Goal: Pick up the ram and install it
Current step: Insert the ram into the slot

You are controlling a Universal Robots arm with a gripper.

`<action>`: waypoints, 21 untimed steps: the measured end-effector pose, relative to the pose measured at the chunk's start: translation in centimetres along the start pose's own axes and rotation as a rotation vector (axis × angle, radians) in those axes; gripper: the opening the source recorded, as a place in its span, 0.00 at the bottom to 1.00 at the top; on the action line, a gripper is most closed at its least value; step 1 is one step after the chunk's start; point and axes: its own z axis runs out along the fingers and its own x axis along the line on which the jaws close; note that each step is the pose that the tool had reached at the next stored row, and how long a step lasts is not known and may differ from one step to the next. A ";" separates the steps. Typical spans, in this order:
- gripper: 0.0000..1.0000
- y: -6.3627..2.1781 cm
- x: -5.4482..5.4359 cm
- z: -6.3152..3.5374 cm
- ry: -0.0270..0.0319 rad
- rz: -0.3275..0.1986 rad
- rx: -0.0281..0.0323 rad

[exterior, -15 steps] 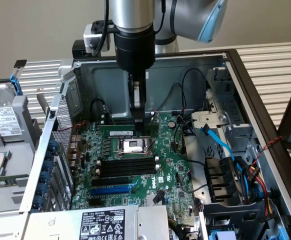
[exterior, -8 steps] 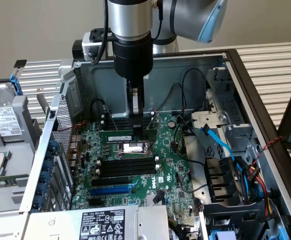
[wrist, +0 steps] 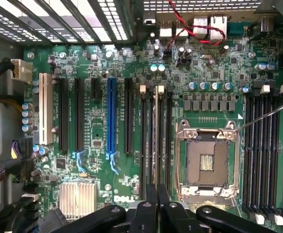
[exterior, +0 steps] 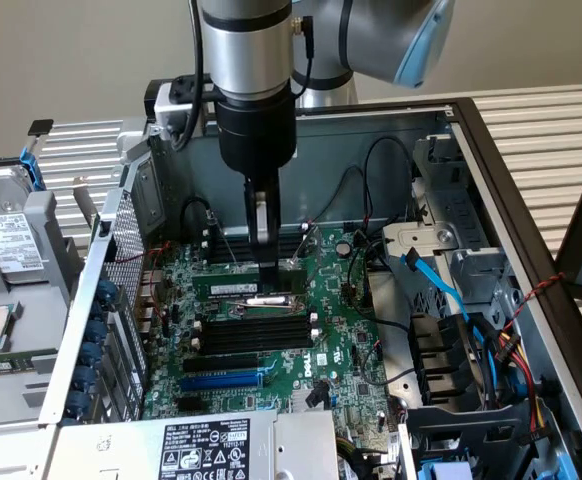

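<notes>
Green ram [wrist: 156, 127], gripper [exterior: 268, 272] clamped on, slots [exterior: 254, 333] beside

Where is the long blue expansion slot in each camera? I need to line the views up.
Exterior view: the blue expansion slot lies below the black memory slots, toward the picture's bottom edge.
Wrist view: the blue expansion slot stands between black slots, a few slots from the white slot.
Shared landmark: the white Dell logo.

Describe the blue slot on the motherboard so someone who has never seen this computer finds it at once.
Look into the open computer case, at the green motherboard on its floor. Among the long parallel expansion slots there, the blue slot is the only bright blue one; its neighbours are black slots, with a white slot farther off.
</notes>
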 end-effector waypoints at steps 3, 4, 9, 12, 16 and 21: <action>0.12 0.24 0.1 0.28 -0.0137 0.001 0.0053; 0.12 0.33 0.2 0.39 -0.0186 0.001 0.0054; 0.12 0.39 0.6 0.95 -0.0475 0.003 0.0047; 0.12 0.38 1.0 1.24 -0.0554 0.004 -0.0026; 0.12 0.34 1.2 1.32 -0.0534 0.002 -0.0522; 0.12 0.31 1.2 1.40 -0.0536 0.002 -0.0519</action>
